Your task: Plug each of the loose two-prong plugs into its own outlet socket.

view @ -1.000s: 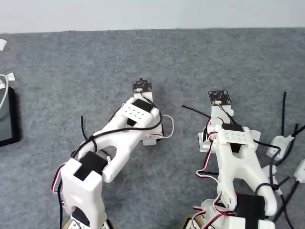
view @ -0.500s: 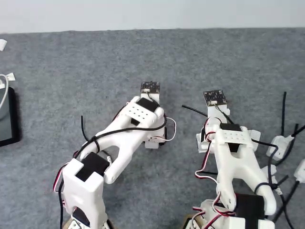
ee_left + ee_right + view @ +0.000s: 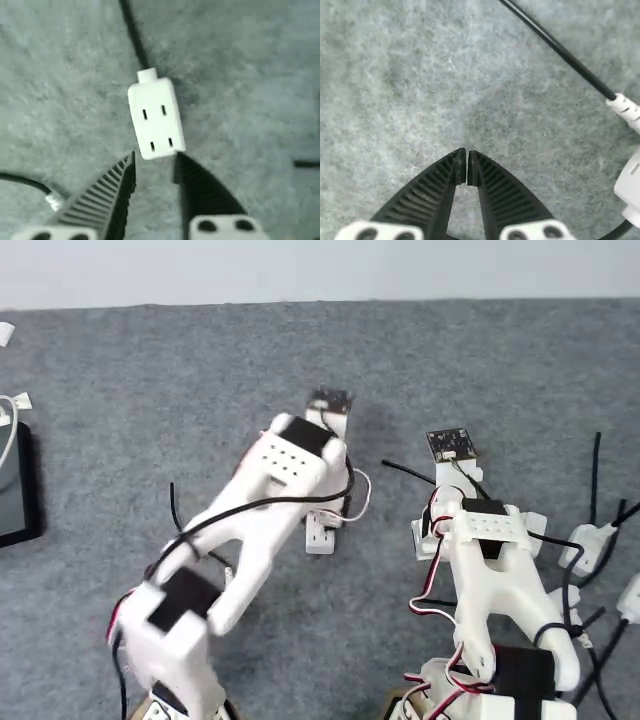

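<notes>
Grey carpet (image 3: 150, 370) covers the table. In the high view a dark slab (image 3: 14, 485) lies at the 9 o'clock edge. Two white plugs (image 3: 588, 542) with black leads sit at 3 to 4 o'clock, beside the right arm (image 3: 495, 570). A loose black cable (image 3: 402, 471) lies near the centre, between the arms. The left arm (image 3: 260, 520) stretches toward 12 o'clock and hides the carpet beneath it.

In the left wrist view the outlet (image 3: 155, 117) is a white block lying flat on the carpet, with two pairs of slots facing up. Its outlet cord (image 3: 131, 30) leads off from the far end. The left gripper (image 3: 154, 159) is moderately spread and holds nothing. Its tips flank the block's near end (whether they touch it cannot be judged). A thin wire (image 3: 50, 200) with a pale tip lies beside one finger.

The right gripper (image 3: 466, 166) hangs over bare carpet, its fingertips almost touching, and it is empty. A plug cord (image 3: 560, 50) runs close by into a white plug (image 3: 631, 190).
</notes>
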Available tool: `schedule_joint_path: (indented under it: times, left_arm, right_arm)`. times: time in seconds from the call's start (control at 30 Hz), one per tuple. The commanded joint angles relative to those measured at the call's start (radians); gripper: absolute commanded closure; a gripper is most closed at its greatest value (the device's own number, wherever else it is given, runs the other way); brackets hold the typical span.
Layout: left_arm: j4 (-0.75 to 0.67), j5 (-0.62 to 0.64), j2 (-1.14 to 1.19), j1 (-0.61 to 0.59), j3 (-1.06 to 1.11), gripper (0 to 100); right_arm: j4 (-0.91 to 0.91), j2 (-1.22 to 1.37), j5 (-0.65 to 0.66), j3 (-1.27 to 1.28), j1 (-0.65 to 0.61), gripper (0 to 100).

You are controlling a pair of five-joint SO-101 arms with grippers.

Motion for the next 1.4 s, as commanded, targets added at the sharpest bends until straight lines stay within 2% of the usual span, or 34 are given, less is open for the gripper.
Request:
schedule_joint_path:
  times: [0.0,0.17,0.47,0.53,0.67,0.77,0.93,1.03,1.13,1.37]
  left_arm:
    - [0.051,-0.115,-0.255,-0.021,-0.051,96]
    - [0.071,-0.170,-0.511,-0.138,0.027,96]
    - [-0.184,-0.293,-0.825,-0.551,0.509,96]
    - [-0.253,-0.328,-0.908,-0.644,0.647,96]
    - [-0.411,-0.377,-1.048,-0.793,0.944,96]
    - [-0.485,-0.411,-1.102,-0.879,1.089,95]
    - [-0.494,-0.433,-1.077,-0.988,1.121,95]
    - [-0.578,-0.430,-1.034,-1.043,1.135,95]
    - [-0.684,-0.430,-0.957,-1.060,1.145,95]
    - [-0.700,-0.428,-0.747,-1.108,1.021,95]
  right_arm:
    - [-0.004,0.002,0.012,-0.054,-0.030,98.3]
    - [-0.004,0.001,0.012,-0.052,-0.044,98.6]
    - [0.021,-0.013,0.003,-0.060,-0.068,98.7]
    - [0.051,-0.028,-0.009,-0.072,-0.125,98.7]
    - [0.139,-0.077,-0.094,-0.117,-0.325,98.7]
    - [0.174,-0.090,-0.118,-0.160,-0.467,98.4]
    - [0.176,-0.090,-0.121,-0.207,-0.696,98.3]
    - [0.147,-0.090,-0.124,-0.239,-0.802,98.3]
    - [0.065,-0.073,-0.123,-0.253,-0.865,98.3]
    - [0.021,0.197,-0.213,-0.456,-0.995,98.3]
